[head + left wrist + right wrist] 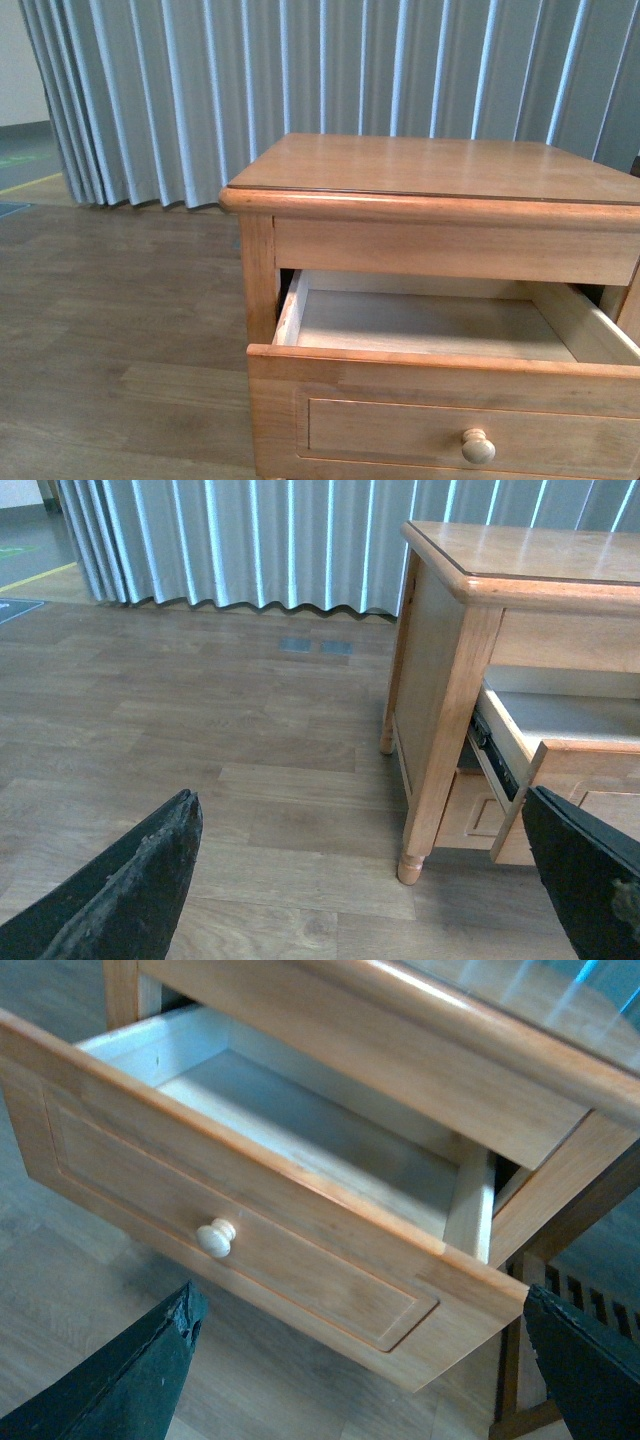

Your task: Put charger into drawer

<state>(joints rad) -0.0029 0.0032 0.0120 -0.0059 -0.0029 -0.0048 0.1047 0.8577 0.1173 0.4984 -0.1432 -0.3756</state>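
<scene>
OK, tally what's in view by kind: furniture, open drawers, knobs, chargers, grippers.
Wooden nightstand: 1
Open drawer: 1
Round pale knob: 1
Charger: 0 in any view
Grippers: 2, left gripper and right gripper, both open and empty
Total: 5

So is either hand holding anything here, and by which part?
Nothing is held. The left hand and right hand are both open with nothing between the fingers; the drawer stands open with nothing visible inside, and no charger is in view.

drawer: smooth light wood; knob: pale, glossy; curtain: cloth
</scene>
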